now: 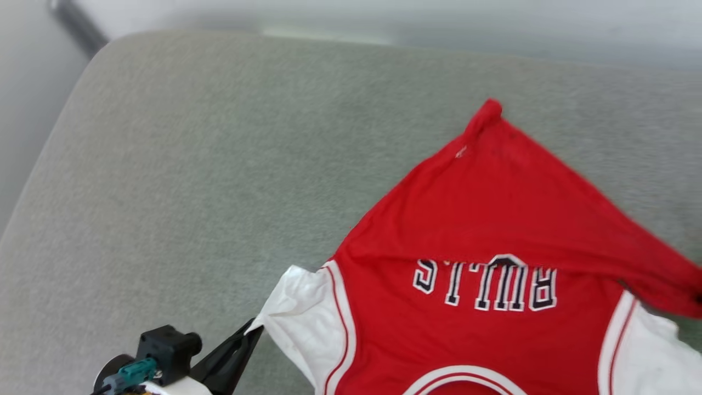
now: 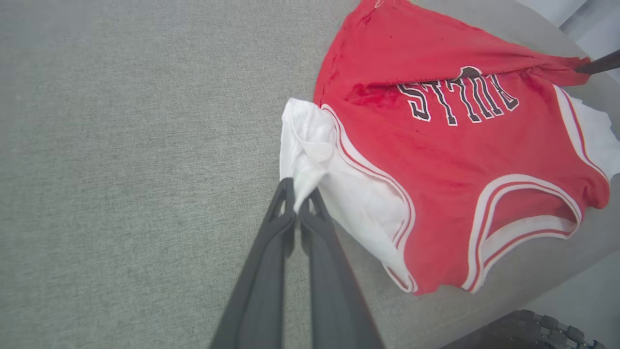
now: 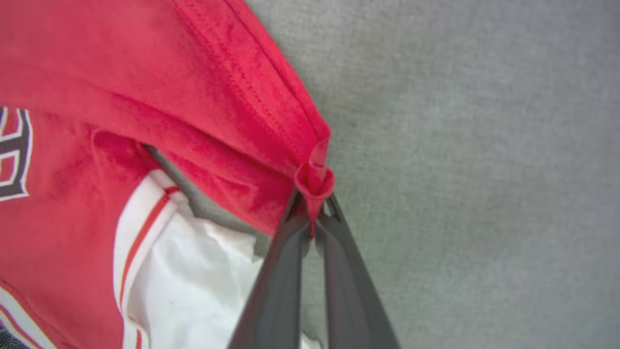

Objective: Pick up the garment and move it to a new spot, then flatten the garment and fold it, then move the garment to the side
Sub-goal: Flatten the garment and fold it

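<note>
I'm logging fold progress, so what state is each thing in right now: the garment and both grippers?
garment: front up on the grey cushion, not flat, a red fold overlapping the chest lettering.
left gripper: shut on the garment's white sleeve.
right gripper: shut on the garment's red hem corner.

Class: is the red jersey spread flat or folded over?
Partly folded: the garment has its lower part doubled over the chest, reaching the lettering. Left gripper pinches a sleeve, right gripper a corner.
</note>
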You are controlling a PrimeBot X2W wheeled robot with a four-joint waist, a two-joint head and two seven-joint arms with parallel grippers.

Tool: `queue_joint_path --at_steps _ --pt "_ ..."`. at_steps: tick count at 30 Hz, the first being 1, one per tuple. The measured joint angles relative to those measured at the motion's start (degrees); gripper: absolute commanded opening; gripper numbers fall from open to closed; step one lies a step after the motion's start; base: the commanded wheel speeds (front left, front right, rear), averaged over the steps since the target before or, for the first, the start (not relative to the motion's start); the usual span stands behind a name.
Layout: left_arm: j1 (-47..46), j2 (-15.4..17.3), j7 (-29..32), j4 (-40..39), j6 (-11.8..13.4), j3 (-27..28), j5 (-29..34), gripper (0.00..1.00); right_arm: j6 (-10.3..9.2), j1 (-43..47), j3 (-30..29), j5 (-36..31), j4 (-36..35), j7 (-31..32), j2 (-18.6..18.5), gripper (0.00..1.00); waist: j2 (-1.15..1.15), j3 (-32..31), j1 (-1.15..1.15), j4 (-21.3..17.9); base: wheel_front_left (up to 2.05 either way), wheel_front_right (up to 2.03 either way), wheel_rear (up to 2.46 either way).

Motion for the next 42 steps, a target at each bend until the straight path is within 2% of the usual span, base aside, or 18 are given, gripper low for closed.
queue_joint_path --at_steps 9,16,20,21,22,27,32,37,42 --pt "1.8 0.0 -2.4 1.7 1.3 1.8 -1.4 0.0 0.0 15.7 -7.3 0.8 -8.3 -1.0 5.8 0.0 0.0 -5.1 -0.01 -6.8 0.0 0.0 0.0" --pt "1.8 -0.7 -3.1 2.8 1.3 1.8 -1.7 0.0 0.0 23.4 -8.3 -0.1 -10.4 -1.9 10.0 0.0 0.0 -6.8 0.0 -9.2 0.0 0.0 0.0" --pt "1.7 -1.2 -3.3 3.1 1.2 1.4 -1.6 0.0 0.0 24.4 -7.6 -0.5 -10.6 -2.6 10.5 0.0 0.0 -7.1 0.0 -9.7 0.0 0.0 0.0" --pt "1.6 -1.3 -3.3 3.1 1.2 1.3 -1.6 0.0 0.0 24.4 -7.3 -0.5 -10.7 -3.2 10.5 0.24 0.0 -7.2 0.0 -9.7 0.0 0.0 0.0" --pt "1.5 -1.4 -3.2 3.1 1.2 1.3 -1.6 0.0 0.0 24.3 -7.3 -0.6 -11.0 -4.1 10.5 1.0 0.0 -7.1 -0.01 -9.7 0.0 0.0 0.0" --pt "1.1 -1.4 -3.0 2.3 1.2 0.9 -1.2 0.0 -0.01 21.9 -5.9 0.7 -13.6 -4.8 8.5 1.0 0.0 -6.8 0.0 -9.1 0.0 0.0 0.0" --pt "0.3 -1.4 -2.4 0.4 1.3 0.5 -0.6 0.0 -0.01 15.3 -5.5 5.4 -18.4 -1.3 8.6 1.0 0.0 -5.8 0.0 -7.5 0.0 0.0 0.0" --pt "-1.6 -1.8 -1.9 -1.7 1.2 -0.3 0.8 0.0 -0.01 6.2 -1.3 4.0 -21.5 2.2 7.2 1.0 0.0 -3.8 0.0 -5.2 0.0 0.0 0.0" --pt "-4.0 -2.9 -1.5 -3.0 0.7 -1.4 2.1 0.0 -0.01 -3.2 4.1 0.5 -18.2 4.1 6.6 1.0 0.0 -1.0 0.01 -2.1 0.0 0.0 0.0"
